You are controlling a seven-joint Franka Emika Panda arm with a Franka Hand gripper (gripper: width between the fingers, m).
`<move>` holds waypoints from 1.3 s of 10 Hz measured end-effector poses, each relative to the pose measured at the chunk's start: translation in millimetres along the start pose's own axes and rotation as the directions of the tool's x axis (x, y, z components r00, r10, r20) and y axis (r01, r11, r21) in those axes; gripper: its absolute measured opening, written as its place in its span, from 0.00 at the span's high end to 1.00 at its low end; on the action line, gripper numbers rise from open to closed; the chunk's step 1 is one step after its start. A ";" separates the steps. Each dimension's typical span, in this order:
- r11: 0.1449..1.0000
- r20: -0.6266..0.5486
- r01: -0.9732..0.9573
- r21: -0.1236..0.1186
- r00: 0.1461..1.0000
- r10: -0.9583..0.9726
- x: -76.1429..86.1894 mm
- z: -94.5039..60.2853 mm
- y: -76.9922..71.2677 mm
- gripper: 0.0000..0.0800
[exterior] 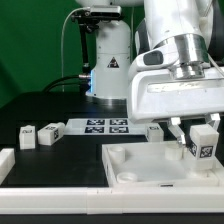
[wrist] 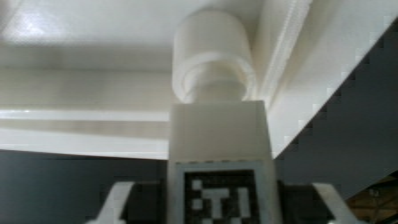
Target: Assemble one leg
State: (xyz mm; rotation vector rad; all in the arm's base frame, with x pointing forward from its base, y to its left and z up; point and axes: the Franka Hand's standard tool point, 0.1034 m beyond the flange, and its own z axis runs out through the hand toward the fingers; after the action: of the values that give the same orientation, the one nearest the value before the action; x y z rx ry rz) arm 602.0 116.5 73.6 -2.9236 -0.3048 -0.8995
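Observation:
My gripper (exterior: 197,136) is shut on a leg (exterior: 203,146), a small white block with a black-and-white tag on its face, and holds it over the near right corner of the large white square panel (exterior: 140,165) at the exterior view's right. In the wrist view the leg (wrist: 221,140) runs out from between my fingers (wrist: 128,198), its rounded end at a corner of the panel (wrist: 89,90). Whether the leg touches the panel I cannot tell. Two more legs (exterior: 27,135) (exterior: 51,131) lie on the table at the exterior view's left, and another (exterior: 154,130) beside the marker board.
The marker board (exterior: 106,125) lies flat behind the panel. A white robot base with a triangle sign (exterior: 110,65) stands at the back. A white part (exterior: 5,163) sits at the exterior view's left edge. A white rim (exterior: 60,192) runs along the front.

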 end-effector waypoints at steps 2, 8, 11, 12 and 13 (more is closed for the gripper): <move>1.000 0.001 -0.002 -0.001 1.000 0.002 -0.6 -0.1 1.7 0.64; 1.000 0.024 -0.010 0.001 1.000 0.010 -4.7 1.7 4.9 0.37; 1.000 0.024 -0.010 0.001 1.000 0.010 -5.0 1.8 4.9 0.20; 1.000 0.024 -0.010 0.001 1.000 0.010 -5.0 1.8 4.9 0.19; 1.000 0.024 -0.010 0.001 1.000 0.010 -5.0 1.8 4.9 0.19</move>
State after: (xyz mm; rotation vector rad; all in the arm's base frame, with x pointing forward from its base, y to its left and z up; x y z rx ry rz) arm 600.0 111.1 69.3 -2.9343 -0.2917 -0.8625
